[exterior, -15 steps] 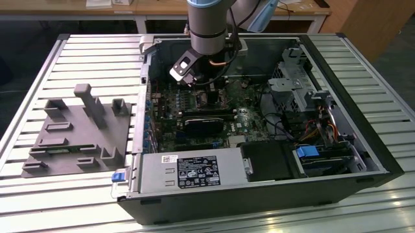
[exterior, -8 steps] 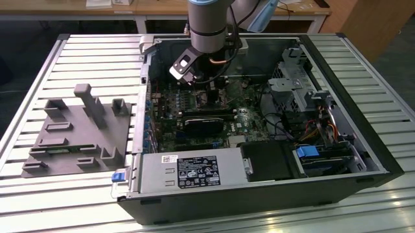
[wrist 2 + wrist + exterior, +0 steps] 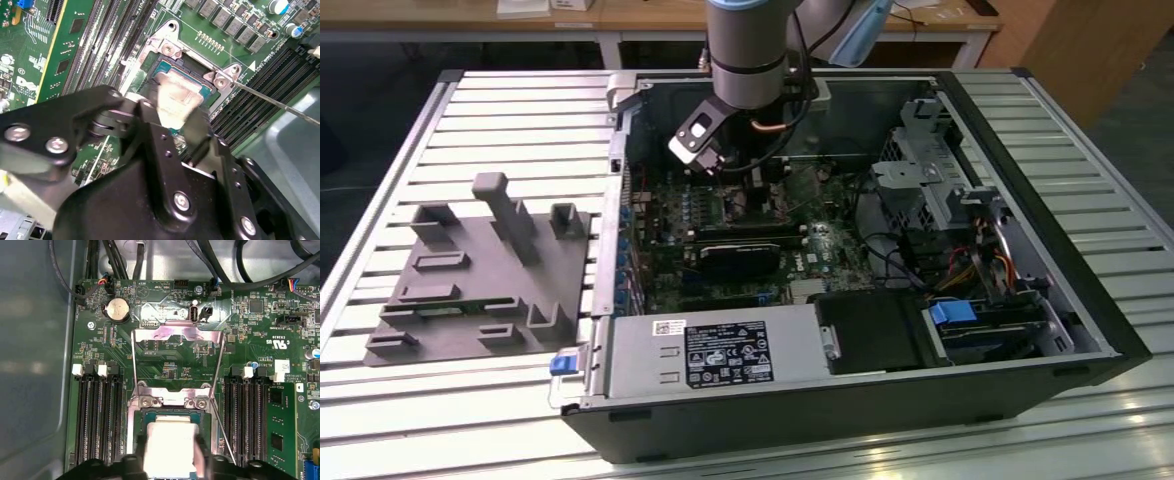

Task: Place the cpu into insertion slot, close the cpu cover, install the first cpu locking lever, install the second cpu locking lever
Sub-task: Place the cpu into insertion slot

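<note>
Slatted desk [image 3: 467,420] carries an open computer case [image 3: 881,400] mid-frame in the exterior view; inside, our end effector [image 3: 171,455] is closing on the cpu's [image 3: 170,437] opposite edges, right at the insertion slot [image 3: 133,435]. We judge it light, stiff, fragile underneath: hold edges only.

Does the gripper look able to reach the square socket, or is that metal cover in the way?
Likely yes: the cover stands swung open off the socket, and the gripper hangs right over that socket, at the chip.

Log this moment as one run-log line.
gripper: closing on cpu | cpu: at insertion slot | cpu cover: open
</note>
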Available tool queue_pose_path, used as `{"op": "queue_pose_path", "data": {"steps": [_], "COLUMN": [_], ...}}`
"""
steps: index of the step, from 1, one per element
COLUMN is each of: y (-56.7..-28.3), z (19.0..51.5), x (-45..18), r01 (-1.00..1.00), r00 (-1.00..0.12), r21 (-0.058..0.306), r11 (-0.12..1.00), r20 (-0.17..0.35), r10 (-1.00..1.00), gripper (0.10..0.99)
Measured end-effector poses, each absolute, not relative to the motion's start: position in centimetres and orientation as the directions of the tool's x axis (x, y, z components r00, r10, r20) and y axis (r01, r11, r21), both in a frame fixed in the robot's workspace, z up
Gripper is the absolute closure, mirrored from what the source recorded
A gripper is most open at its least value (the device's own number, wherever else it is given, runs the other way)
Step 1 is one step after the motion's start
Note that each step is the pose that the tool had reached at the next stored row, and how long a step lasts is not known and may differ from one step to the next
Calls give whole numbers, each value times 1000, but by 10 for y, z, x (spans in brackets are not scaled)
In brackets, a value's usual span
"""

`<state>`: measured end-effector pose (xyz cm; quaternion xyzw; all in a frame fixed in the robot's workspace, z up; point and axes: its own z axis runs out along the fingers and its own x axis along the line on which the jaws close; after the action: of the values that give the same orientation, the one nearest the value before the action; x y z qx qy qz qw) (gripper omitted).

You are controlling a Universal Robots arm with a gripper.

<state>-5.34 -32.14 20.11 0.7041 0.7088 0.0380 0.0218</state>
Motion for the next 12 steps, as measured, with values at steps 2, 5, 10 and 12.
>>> {"op": "queue_pose_path", "data": {"steps": [2,5,10,12], "y": [-321,-321,-321,-321], "z": [201,201,201,202], "x": [-53,-53,-53,-53], "r01": [996,996,996,996], "r00": [-8,-8,-8,-8], "r21": [85,85,85,85], "r11": [6,6,6,6], "r20": [23,23,23,23], "r10": [1000,1000,1000,1000], "gripper": [675,792,965,980]}}
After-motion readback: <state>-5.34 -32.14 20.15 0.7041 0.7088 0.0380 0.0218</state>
